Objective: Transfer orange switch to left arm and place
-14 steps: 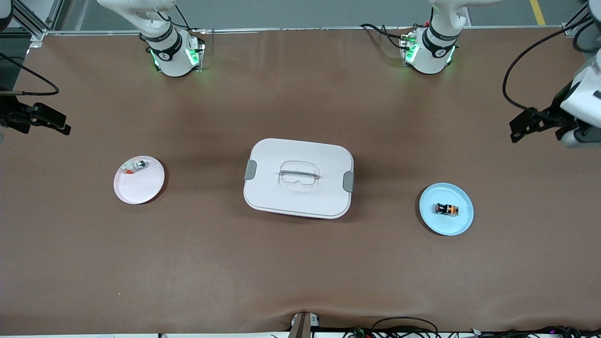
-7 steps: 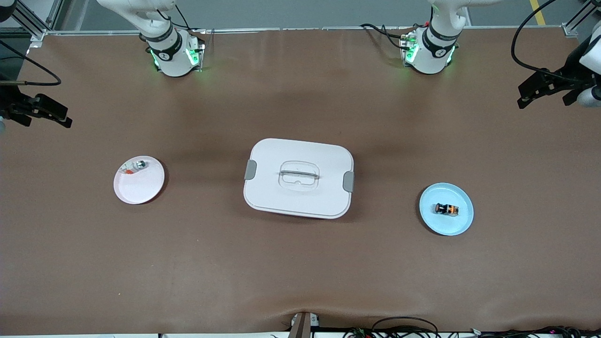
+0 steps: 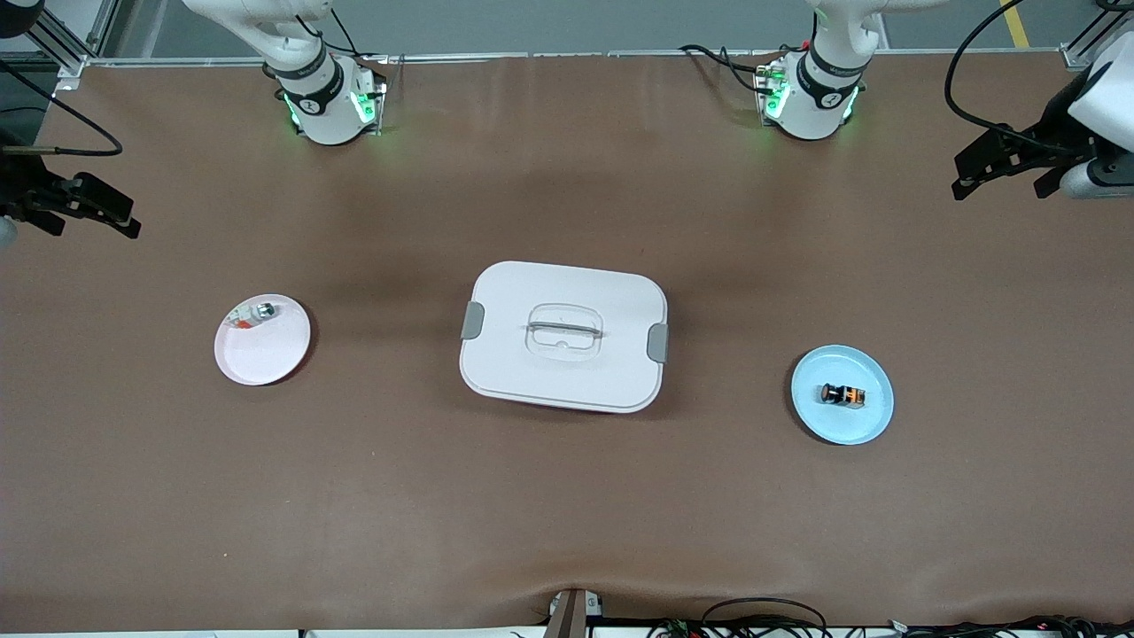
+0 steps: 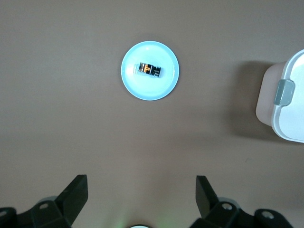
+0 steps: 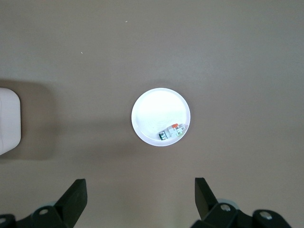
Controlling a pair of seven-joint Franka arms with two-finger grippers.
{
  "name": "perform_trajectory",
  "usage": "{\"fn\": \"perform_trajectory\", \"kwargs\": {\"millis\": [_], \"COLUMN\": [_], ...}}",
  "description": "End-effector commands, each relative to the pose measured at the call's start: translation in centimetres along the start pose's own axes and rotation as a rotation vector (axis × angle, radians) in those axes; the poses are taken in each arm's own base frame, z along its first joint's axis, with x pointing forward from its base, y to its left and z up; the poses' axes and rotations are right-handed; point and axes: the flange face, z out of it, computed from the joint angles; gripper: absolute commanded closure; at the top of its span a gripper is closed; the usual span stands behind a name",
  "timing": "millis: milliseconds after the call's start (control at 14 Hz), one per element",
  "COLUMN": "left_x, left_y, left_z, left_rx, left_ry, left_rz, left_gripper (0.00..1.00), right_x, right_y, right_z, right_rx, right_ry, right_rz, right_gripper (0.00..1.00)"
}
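- The switch (image 3: pixel 842 395) lies on its side on the blue plate (image 3: pixel 873 425), toward the left arm's end of the counter (image 3: pixel 567 514) and a little nearer the front camera than the box (image 3: pixel 563 337).
- Its long axis runs roughly along the counter's length, and the orange cap end points away from the box, as far as the front view shows.
- The left pincer (image 3: pixel 997 167) hangs high over the counter's edge at its own end, jaws wide apart and empty; in the left wrist view both fingers (image 4: pixel 76 192) frame bare counter, with the plate and switch (image 4: pixel 150 70) well ahead of them.
- From this pincer the switch lies toward the front camera and slightly toward the box, well apart from it.
- The left arm is clearly the nearer one to the switch, so by my reading the pickup falls to it.
- The right pincer (image 3: pixel 84 208) waits over the right arm's end, jaws apart and empty, with the pink plate (image 3: pixel 266 354) and a small silver part (image 3: pixel 262 311) below it.
- The box sits in the middle, between the two plates, so a handover would likely have to pass above it or round it.
- To grip the switch across its narrow body, the left fingers would probably need to close across its long axis.
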Motion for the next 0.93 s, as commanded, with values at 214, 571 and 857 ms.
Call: {"fn": "perform_trajectory", "kwargs": {"millis": [214,571,857], "left_x": [-0.8,-1.0,-0.6], "left_y": [-0.2,-0.1,0.2], "left_z": [-0.4,-0.4,-0.1], "left_rx": [0.014,0.028,0.039], "left_ry": [0.01,0.051,0.083], "left_rz": [0.006,-0.009,-0.003], "left_gripper": [0.0,0.0,0.0], "right_x": [-0.5,-0.2,-0.2], "right_y": [0.2,0.2,0.2], "right_z": [-1.3,-2.1,-2.1], "right_rx": [0.013,0.011,0.013], "right_ry": [0.035,0.044,0.043], "right_rz": [-0.005,-0.004,-0.004], "right_gripper": [0.0,0.0,0.0]}}
